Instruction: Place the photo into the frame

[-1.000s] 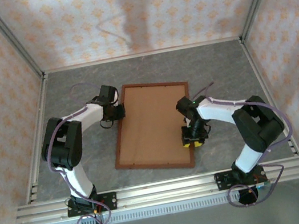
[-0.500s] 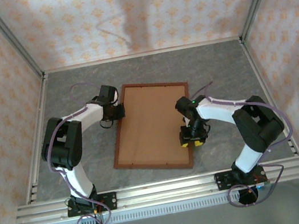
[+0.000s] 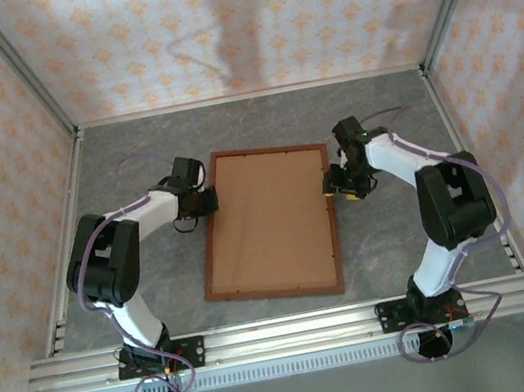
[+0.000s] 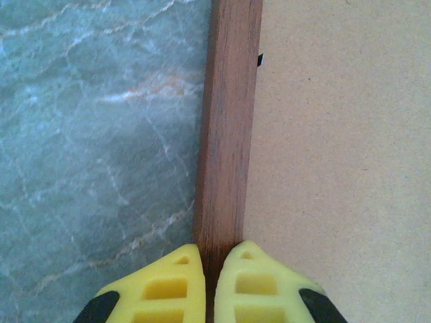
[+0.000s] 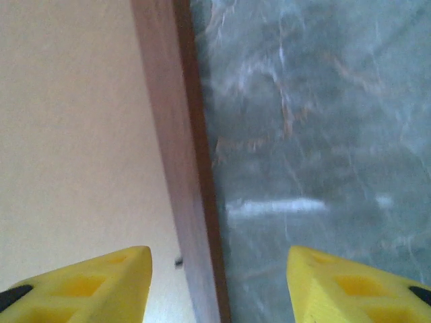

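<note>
Left wrist view: left gripper [image 4: 210, 272] jaws nearly shut over the frame [image 4: 227, 128] rail; right gripper [image 5: 219, 266] jaws wide, astride it.

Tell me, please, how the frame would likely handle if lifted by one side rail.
The frame is probably stiff: its wooden moulding looks straight and solid. Broad and flat, it would likely tilt if held at one rail. The backing board lying inside might shift.

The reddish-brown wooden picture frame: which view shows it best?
Top external: the whole frame, all four sides, is visible. The left wrist view shows a stretch of its left rail; the right wrist view, its right rail.
</note>
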Robot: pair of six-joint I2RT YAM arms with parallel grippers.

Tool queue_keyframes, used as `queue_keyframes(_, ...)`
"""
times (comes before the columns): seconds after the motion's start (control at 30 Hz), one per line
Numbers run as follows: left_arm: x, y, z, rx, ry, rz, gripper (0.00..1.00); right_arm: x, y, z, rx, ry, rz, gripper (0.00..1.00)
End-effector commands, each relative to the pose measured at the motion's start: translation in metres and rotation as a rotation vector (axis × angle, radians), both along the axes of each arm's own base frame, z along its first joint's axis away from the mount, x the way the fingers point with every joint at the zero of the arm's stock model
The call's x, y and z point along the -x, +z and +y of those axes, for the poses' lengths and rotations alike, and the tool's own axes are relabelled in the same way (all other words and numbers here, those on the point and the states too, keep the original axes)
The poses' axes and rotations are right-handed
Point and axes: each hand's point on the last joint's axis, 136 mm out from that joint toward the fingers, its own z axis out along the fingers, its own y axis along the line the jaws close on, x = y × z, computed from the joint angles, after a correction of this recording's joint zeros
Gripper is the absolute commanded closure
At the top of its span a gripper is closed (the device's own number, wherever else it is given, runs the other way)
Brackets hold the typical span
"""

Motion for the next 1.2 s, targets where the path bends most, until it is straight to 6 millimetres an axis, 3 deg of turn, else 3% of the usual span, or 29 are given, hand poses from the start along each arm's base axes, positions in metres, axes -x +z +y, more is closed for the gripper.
queue_keyframes(0.0,0.042,-0.024,0.015,-0.031,0.069,0.131,0.92,-0.018,-0.007,-0.004,0.057,0.017,-0.033,0.49)
queue_keyframes(0.23,0.052,-0.019,0.011,0.018,0.092,0.124,0.88,-0.029,-0.022,0.005,0.028,0.046,-0.012,0.59)
queue_keyframes(0.7,0.043,-0.017,0.011,0.009,0.092,0.122,0.86,-0.031,-0.020,0.023,-0.064,0.085,-0.030,0.54)
queue_keyframes(0.87,0.036,-0.008,0.009,0.016,0.089,0.104,0.78,-0.028,-0.033,0.021,-0.023,0.097,-0.001,0.63)
queue_keyframes(1.03,0.021,0.010,0.011,0.032,0.099,0.070,0.59,-0.030,-0.036,0.012,0.034,0.095,-0.010,0.73)
queue_keyframes(1.17,0.005,0.022,0.020,0.049,0.126,0.040,0.55,-0.029,-0.038,0.008,0.059,0.090,-0.011,0.77)
